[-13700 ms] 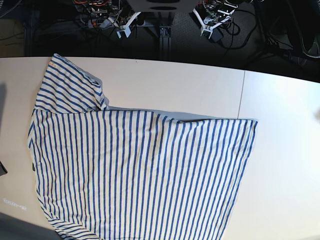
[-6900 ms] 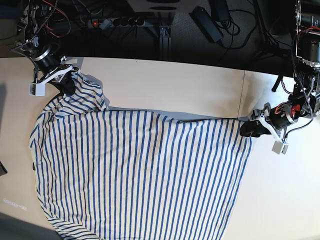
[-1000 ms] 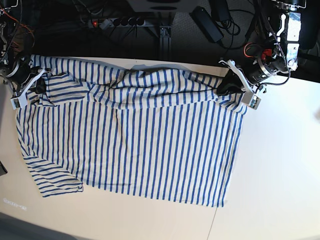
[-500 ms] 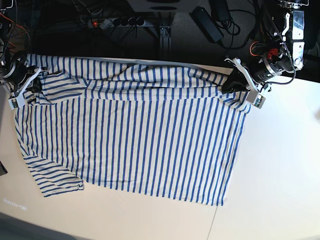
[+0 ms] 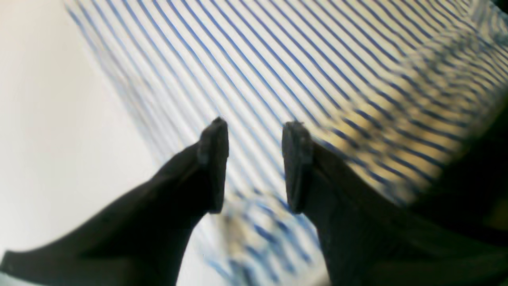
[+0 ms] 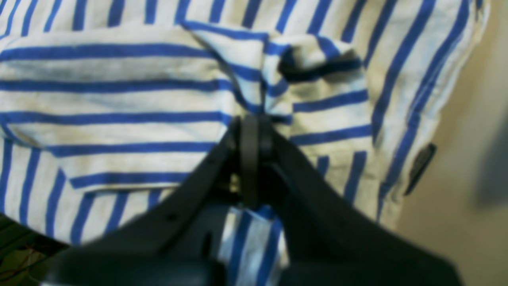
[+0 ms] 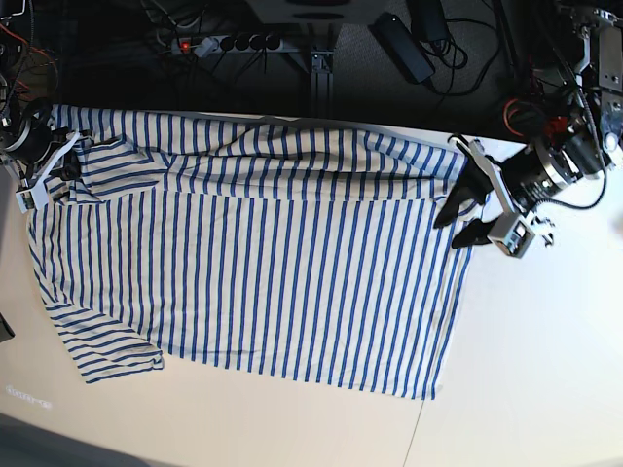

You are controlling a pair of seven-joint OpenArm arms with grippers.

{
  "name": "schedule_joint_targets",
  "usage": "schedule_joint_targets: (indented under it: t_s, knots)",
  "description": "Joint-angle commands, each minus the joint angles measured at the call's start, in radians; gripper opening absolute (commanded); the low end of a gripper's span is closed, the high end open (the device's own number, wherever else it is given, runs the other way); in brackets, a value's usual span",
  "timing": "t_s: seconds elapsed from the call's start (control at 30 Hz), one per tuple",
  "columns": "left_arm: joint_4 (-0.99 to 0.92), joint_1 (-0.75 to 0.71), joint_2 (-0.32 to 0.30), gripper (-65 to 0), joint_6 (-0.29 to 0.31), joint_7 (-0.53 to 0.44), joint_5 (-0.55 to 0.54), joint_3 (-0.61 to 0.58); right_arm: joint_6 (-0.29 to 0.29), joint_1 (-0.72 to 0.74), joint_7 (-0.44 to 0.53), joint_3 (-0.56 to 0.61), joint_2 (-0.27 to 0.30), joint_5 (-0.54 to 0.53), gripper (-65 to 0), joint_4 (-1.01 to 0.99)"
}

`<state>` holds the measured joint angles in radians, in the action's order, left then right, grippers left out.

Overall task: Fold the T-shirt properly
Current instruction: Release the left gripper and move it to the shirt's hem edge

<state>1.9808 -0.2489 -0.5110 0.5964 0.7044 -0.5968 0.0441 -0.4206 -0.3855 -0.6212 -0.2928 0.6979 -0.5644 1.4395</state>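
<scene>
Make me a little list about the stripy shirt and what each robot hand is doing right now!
shirt: T-shirt, cream with blue stripes, spread out on the white table
far edge: reaches the table's back edge, a bit rumpled there
left gripper: fingers apart, nothing between them, over the shirt's edge
right gripper: fingers pinched shut on a bunched bit of cloth
sleeve: one lies flat at the near corner

T-shirt [image 5: 301, 59] under my left wrist camera: blurred at 6 o'clock, cut off at 12 and 3.
T-shirt fold in my right gripper [image 6: 251, 131]: hidden where the fingers meet.
Small dark tag [image 6: 420, 167], 3 o'clock: too blurred to read.
</scene>
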Motion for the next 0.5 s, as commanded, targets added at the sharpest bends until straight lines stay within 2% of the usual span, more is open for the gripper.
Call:
schedule_joint_targets:
  t_s: [0.0, 0.1, 0.27, 0.37, 0.47]
  knots:
    - [-0.007, 0.041, -0.022, -37.3, -0.015, -0.034, -0.009, 0.006, -0.037, -0.003, -0.023, -0.006, 0.019, 0.026, -65.0, 0.000]
    - [-0.129, 0.169, -0.038, -34.4, -0.029, -0.054, -0.016, 0.002, -0.037, -0.003, -0.023, -0.006, 0.019, 0.026, -65.0, 0.000]
    - [-0.465, 0.441, -0.034, -30.8, -0.028, -0.050, -0.092, -0.042, -0.037, -0.003, -0.022, -0.006, 0.019, 0.026, -65.0, 0.000]
    - [-0.700, 0.611, -0.006, -30.3, -0.028, -0.052, -0.108, -0.101, -0.037, -0.003, -0.014, -0.006, 0.019, 0.026, -65.0, 0.000]
    - [-0.967, 0.766, 0.048, -30.3, -0.028, -0.054, -0.119, -0.137, -0.037, -0.003, -0.014, -0.006, 0.019, 0.026, -65.0, 0.000]
